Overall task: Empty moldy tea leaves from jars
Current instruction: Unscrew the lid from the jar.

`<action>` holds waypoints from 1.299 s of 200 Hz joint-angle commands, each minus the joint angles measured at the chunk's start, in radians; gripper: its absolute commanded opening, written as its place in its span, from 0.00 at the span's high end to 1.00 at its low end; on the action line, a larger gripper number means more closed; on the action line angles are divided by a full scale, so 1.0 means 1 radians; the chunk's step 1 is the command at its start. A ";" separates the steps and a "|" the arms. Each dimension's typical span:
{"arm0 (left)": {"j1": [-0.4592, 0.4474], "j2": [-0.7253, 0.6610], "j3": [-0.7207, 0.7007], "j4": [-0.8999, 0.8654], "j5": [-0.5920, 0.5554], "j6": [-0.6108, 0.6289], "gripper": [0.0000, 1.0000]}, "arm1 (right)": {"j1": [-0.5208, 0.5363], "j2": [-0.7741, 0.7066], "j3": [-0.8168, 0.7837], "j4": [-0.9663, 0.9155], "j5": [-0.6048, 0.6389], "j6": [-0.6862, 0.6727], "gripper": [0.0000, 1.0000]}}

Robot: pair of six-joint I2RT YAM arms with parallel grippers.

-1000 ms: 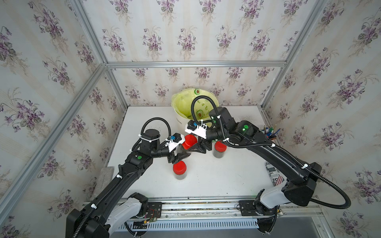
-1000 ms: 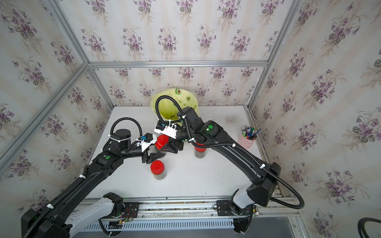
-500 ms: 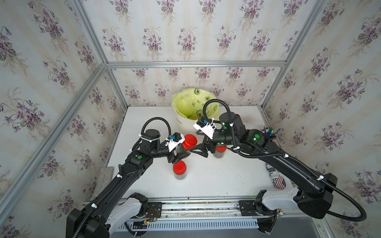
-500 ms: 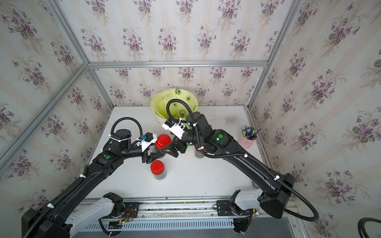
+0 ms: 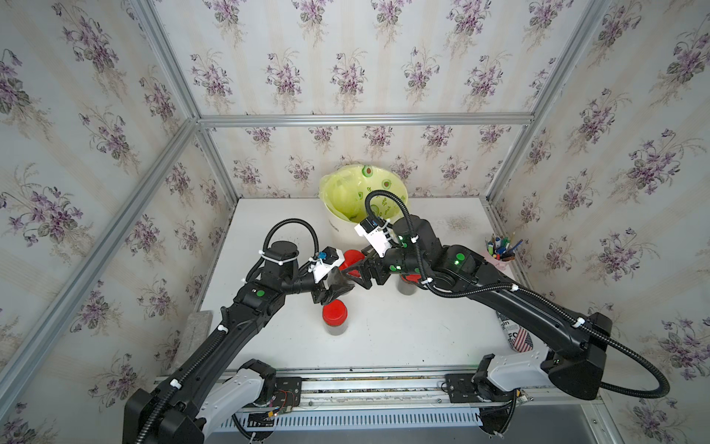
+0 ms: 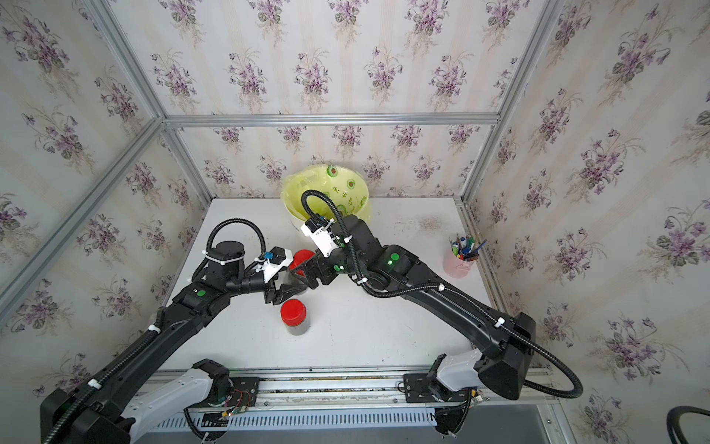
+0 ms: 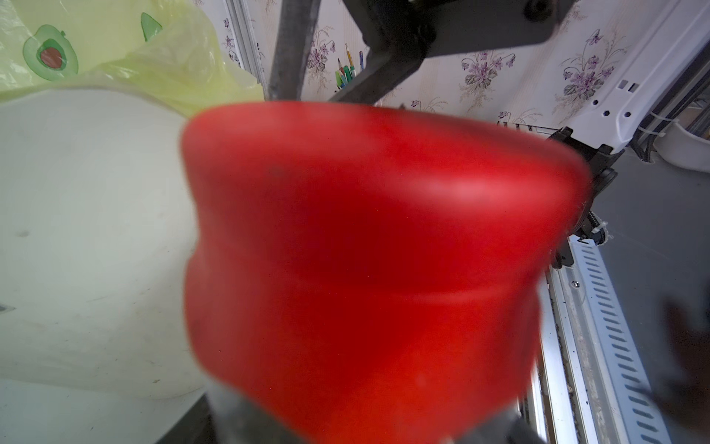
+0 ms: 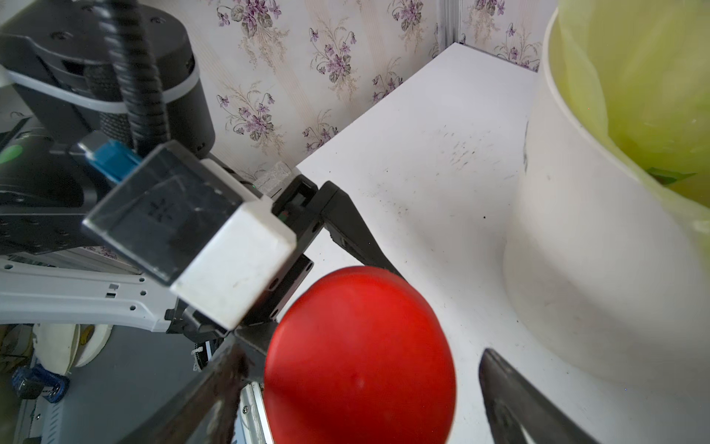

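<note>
The left gripper (image 5: 333, 290) was clenched on a tilted jar (image 5: 340, 281) over the middle of the tabletop (image 5: 422, 338). Its red cap (image 8: 361, 357) pointed at the right gripper (image 8: 363, 350), whose jaws stood spread either side of the cap without gripping it. Uncapping looked to be the step in hand, so next the right jaws would have to close squarely on the cap and twist. Another capped jar (image 5: 335, 317), pale grey and see-through, stood nearer the front edge. The bin (image 5: 338, 226) sat at the far edge.

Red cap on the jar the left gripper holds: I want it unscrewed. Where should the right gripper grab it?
Grip the red cap by its round side wall, coming end-on along the tilted jar's axis. The right gripper is open, a finger either side of it.
</note>
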 commanded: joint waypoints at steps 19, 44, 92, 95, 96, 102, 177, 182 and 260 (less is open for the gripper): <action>0.002 -0.003 0.010 0.016 0.011 0.009 0.52 | 0.006 0.008 0.012 0.036 0.056 0.036 0.11; 0.002 -0.003 0.007 0.016 0.011 0.009 0.52 | 0.008 0.007 0.015 0.027 0.062 0.028 0.16; 0.002 -0.003 0.009 0.016 0.020 0.007 0.52 | 0.007 -0.005 0.012 0.019 0.054 0.002 0.36; 0.002 -0.003 0.010 0.016 0.020 0.006 0.52 | 0.008 -0.006 0.014 0.018 0.055 -0.001 0.36; 0.002 -0.003 0.010 0.016 0.021 0.006 0.52 | 0.008 -0.005 0.013 0.018 0.055 -0.002 0.36; 0.001 -0.003 0.009 0.015 0.021 0.007 0.52 | 0.008 -0.005 0.014 0.015 0.056 -0.009 0.38; 0.002 -0.014 0.015 0.016 0.072 -0.006 0.53 | 0.007 -0.027 0.008 0.036 -0.077 -0.266 0.51; 0.002 -0.016 0.013 0.016 0.080 -0.006 0.53 | 0.006 -0.027 0.009 0.035 -0.085 -0.290 0.51; 0.002 -0.018 0.018 -0.001 0.116 0.000 0.53 | -0.056 0.048 0.117 -0.086 -0.270 -0.571 0.56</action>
